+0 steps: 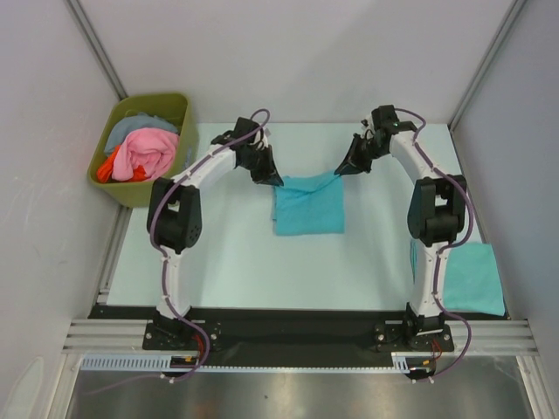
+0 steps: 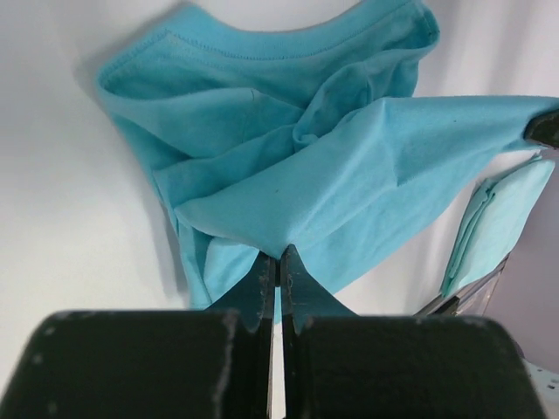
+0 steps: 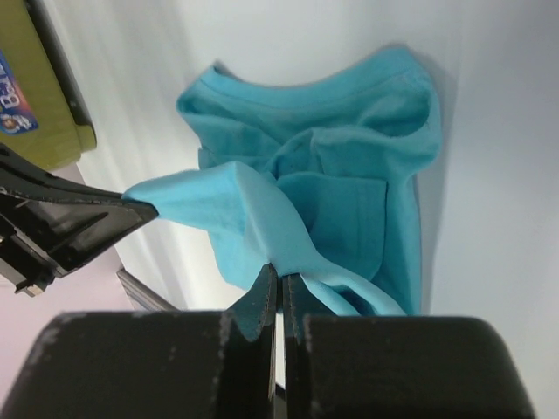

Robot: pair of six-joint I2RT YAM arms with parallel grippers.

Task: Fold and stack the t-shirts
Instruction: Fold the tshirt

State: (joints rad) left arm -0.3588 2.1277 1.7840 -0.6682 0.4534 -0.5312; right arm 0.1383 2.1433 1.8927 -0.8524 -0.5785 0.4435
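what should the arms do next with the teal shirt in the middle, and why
Probably carry the raised edge together toward the collar and lay it down. The left end effector and right end effector are each shut on the lifted near edge of the turquoise soft-fabric t-shirt, so the fold looks unfinished.

The t-shirt [image 1: 307,208] is soft matt cloth; the bin [image 1: 148,194] is smooth olive plastic.
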